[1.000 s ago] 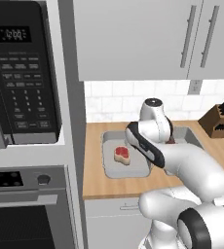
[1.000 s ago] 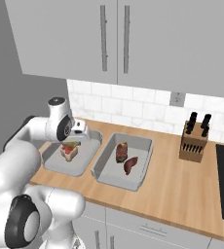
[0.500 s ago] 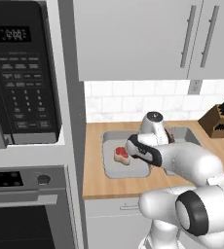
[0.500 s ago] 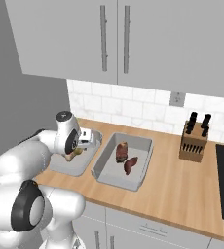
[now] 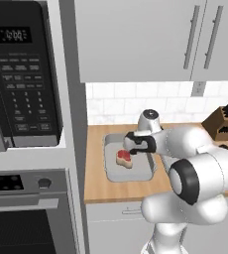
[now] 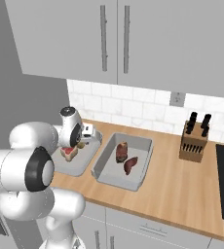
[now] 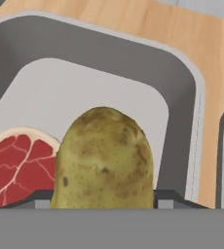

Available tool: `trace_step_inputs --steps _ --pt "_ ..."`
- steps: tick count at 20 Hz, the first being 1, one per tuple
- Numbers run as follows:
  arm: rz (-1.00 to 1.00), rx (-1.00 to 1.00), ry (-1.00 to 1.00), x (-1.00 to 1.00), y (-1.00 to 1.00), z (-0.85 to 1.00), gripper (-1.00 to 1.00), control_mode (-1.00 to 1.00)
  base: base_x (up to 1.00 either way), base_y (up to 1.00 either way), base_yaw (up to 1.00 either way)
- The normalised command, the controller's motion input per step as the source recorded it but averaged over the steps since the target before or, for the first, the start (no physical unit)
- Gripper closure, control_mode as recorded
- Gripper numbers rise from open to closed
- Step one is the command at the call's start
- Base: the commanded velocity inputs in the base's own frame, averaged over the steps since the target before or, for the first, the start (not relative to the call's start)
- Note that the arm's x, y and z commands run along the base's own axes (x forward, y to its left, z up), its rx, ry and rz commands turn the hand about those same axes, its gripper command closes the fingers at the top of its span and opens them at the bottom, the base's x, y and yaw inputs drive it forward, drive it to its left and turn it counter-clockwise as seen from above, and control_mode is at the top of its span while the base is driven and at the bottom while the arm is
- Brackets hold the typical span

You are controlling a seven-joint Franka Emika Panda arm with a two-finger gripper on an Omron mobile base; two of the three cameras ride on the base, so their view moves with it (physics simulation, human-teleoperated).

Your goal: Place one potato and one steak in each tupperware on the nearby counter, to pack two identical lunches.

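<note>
Potato [image 7: 103,158] (hand view) gripped beside steak [image 5: 124,157].

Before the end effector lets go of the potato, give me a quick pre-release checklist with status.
1. Potato held in the end effector: ok.
2. End effector over the left tray, inside its rim: ok.
3. Left tray already has a steak: ok.
4. Bare tray floor beside the steak for the potato: ok.
5. Height of the potato above the tray floor: cannot tell.
6. Right tray already packed with two items: ok; which is steak and which potato, cannot tell.
</note>
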Motion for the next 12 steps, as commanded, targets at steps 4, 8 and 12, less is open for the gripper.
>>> trace_step_inputs --steps 4,8,12 --pt "0.0 0.0 0.0 0.13 -0.09 -0.07 1.0 -1.0 0.0 0.0 0.0" --pt "0.0 0.0 0.0 0.16 0.0 -0.46 1.0 -1.0 0.0 0.0 0.0" --pt "0.0 0.0 0.0 0.02 0.0 -0.33 1.0 -1.0 0.0 0.0 0.0"
